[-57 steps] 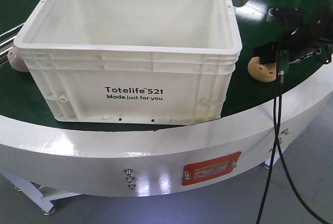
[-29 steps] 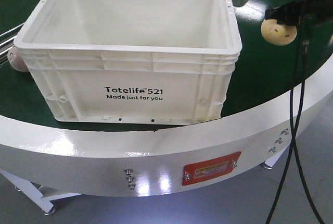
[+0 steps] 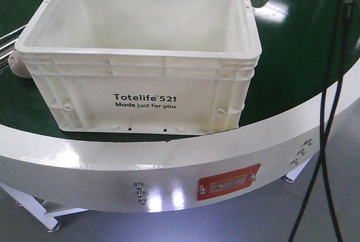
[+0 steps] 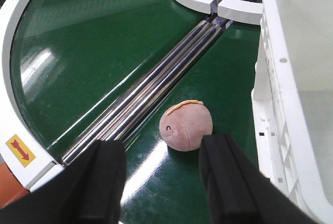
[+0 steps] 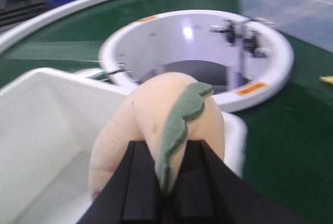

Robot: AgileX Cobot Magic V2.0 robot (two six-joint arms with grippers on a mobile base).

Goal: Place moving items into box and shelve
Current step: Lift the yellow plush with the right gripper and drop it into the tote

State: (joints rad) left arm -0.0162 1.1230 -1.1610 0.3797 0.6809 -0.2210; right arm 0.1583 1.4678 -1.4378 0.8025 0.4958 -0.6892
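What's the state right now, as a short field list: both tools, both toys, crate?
left tool: open, pink toy just ahead, not gripped
right tool: shut on fruit toy, held up near crate
pink toy: on belt, between rollers and crate
crate: on belt, nothing visible inside

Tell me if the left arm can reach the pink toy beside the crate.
Probably yes. The left hand is open and the pink toy lies uncovered ahead, in line with its gap; the white crate and steel rollers sit close on either side.
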